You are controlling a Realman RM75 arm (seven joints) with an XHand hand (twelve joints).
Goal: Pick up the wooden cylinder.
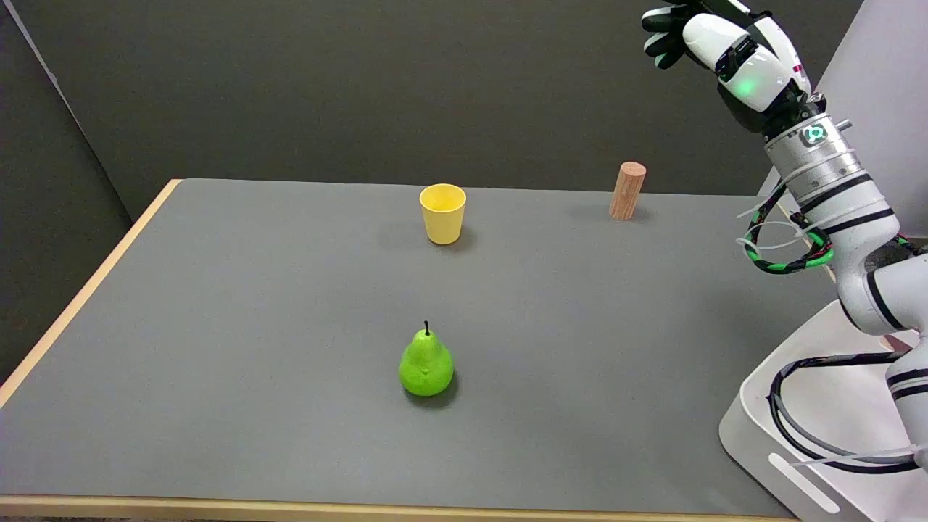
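The wooden cylinder [627, 190] stands upright, leaning slightly, on the grey table [217, 326] at the far right, close to the back edge. My right hand [714, 36] hangs high in the air at the picture's top right, above and to the right of the cylinder and well apart from it. It holds nothing. Its dark fingers point left and are loosely apart, and part of the hand is cut off by the top edge.
A yellow cup [442, 212] stands upright at the far middle of the table. A green pear [426, 365] stands nearer, at the centre. A white bin [805, 435] sits at the lower right under the arm.
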